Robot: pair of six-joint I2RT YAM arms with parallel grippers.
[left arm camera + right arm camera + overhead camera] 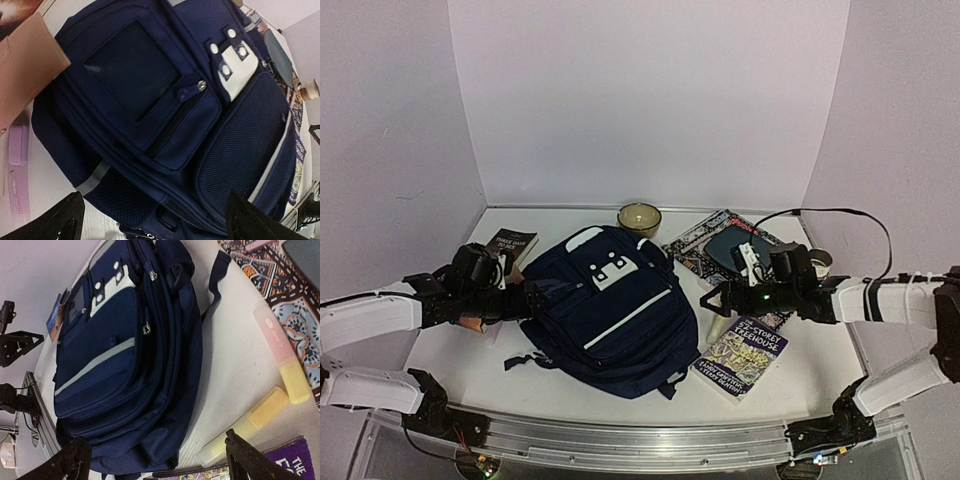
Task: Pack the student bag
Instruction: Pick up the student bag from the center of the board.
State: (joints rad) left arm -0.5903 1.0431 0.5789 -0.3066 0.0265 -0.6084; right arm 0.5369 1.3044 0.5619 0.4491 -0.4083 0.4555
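I count one student bag [620,310], lying flat mid-table between my two arms. Behind it is one bowl [639,217], and there are a dark book [510,245] on the left, a patterned mat [700,245] and a Treehouse paperback [745,355] on the right. My left gripper [157,222] and right gripper [160,460] are both spread wide, holding nothing, each close beside the bag. Only the right wrist view makes out two highlighters, a pink-capped highlighter [287,365] and a yellow highlighter [250,425]. Only the left wrist view shows one pink marker [17,172].
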